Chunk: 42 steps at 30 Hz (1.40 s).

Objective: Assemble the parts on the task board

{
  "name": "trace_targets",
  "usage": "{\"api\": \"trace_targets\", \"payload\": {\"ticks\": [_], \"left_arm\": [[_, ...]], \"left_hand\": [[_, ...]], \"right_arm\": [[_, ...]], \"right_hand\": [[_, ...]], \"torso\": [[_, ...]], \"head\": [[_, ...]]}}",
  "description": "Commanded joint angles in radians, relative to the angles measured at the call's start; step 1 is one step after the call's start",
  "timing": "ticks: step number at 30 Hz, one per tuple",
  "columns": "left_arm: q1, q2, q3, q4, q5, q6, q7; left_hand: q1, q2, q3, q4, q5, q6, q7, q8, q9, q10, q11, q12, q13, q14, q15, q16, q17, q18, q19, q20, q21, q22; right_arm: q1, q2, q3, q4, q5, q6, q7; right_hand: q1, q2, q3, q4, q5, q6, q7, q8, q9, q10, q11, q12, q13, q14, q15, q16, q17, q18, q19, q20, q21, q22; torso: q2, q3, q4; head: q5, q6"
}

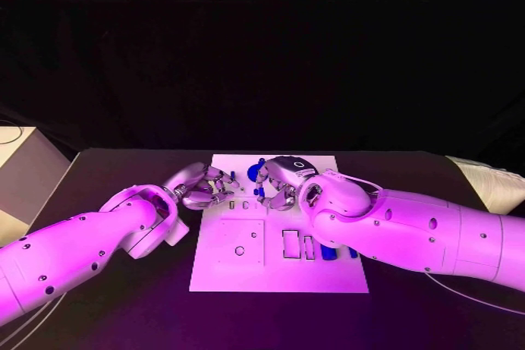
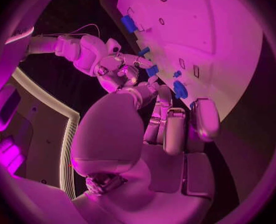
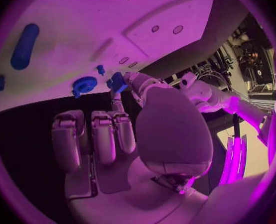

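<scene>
Over the far half of the white board [image 1: 274,270] the two hands met, the right hand [image 1: 280,184] pinching a small blue block [image 3: 118,82] at its fingertips, the left hand [image 1: 203,187] just beside it, its grip impossible to judge, a blue gear [image 3: 83,85] lying close by.

**Camera layout**

The head camera looks steeply down on the black bench [image 1: 121,289] and flat white task board [image 1: 235,270]. Each wrist camera sits close behind its own hand, facing the same board [image 2: 219,40], which all three views share.
</scene>
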Motion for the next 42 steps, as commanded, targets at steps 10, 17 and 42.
{"api": "trace_targets", "payload": {"ticks": [10, 17, 42], "left_arm": [[0.0, -0.018, 0.043, 0.003, 0.198, -0.023, 0.003], [0.0, -0.022, 0.051, 0.007, 0.254, -0.028, 0.007], [0.0, -0.019, 0.055, 0.006, 0.284, -0.019, 0.005]], "left_hand": [[-0.004, -0.008, 0.005, 0.0, 0.001, 0.005, 0.008, -0.007, -0.001, -0.011, 0.003, 0.002, -0.002, 0.039, 0.007, -0.007, 0.126, -0.005, -0.01, 0.0, -0.004, -0.005], [-0.006, -0.009, 0.005, 0.001, 0.001, 0.005, 0.009, -0.007, -0.001, -0.013, 0.005, 0.002, -0.002, 0.035, 0.009, -0.011, 0.119, -0.004, -0.014, 0.001, -0.006, -0.011], [-0.009, -0.011, 0.005, 0.001, 0.001, 0.005, 0.01, -0.008, -0.001, -0.014, 0.007, 0.002, -0.003, 0.035, 0.01, -0.011, 0.12, -0.004, -0.014, 0.003, -0.005, -0.009]], "right_arm": [[-0.037, 0.048, -0.001, -0.053, -0.041, -0.052, -0.036], [-0.048, 0.068, -0.002, -0.075, -0.05, -0.062, -0.042], [-0.07, 0.101, -0.004, -0.098, -0.061, -0.082, -0.044]], "right_hand": [[0.01, 0.007, 0.009, -0.003, 0.003, 0.002, -0.006, 0.005, 0.001, 0.084, 0.0, 0.001, 0.244, 0.103, 0.002, 0.004, 0.263, -0.014, 0.105, 0.005, 0.002, 0.263], [0.011, 0.008, 0.01, -0.004, 0.004, 0.002, -0.006, 0.006, 0.002, 0.083, -0.001, 0.0, 0.244, 0.103, 0.002, 0.004, 0.263, -0.014, 0.105, 0.005, 0.002, 0.263], [0.012, 0.008, 0.012, -0.005, 0.005, 0.001, -0.006, 0.006, 0.002, 0.083, 0.0, 0.0, 0.244, 0.103, 0.002, 0.004, 0.263, -0.014, 0.105, 0.005, 0.002, 0.263]], "torso": [[0.001, 0.0001, -0.0008], [0.001, 0.0007, -0.002], [0.0, 0.0035, -0.0027]], "head": [[0.004, -0.007], [0.007, -0.011], [0.017, -0.018]]}}
